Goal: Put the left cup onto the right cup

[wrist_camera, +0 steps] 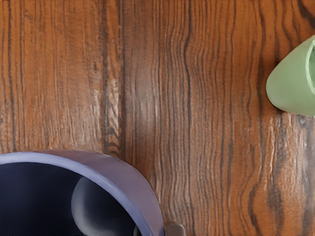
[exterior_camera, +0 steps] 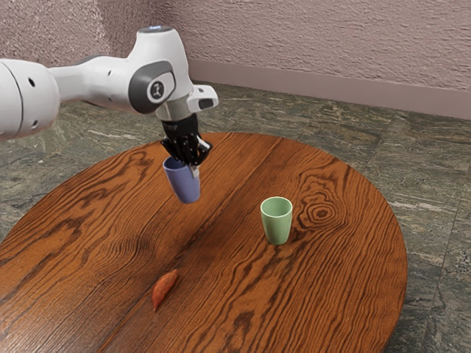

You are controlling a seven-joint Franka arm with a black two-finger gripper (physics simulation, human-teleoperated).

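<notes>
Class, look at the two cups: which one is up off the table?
The blue cup, held tilted in the gripper above the table. The green cup stands upright on the wood, apart from it.

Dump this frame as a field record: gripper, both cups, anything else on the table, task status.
gripper: black two-finger gripper, shut on the blue cup's rim
held: blue tapered cup, tilted, lifted off the table
target: light green tapered cup, upright, standing toward the exterior view's right of the blue cup, apart from it
surface: round wooden table
other: small orange tapered object, lying on the table, nearer the camera than both cups
stacked: not yet
</notes>
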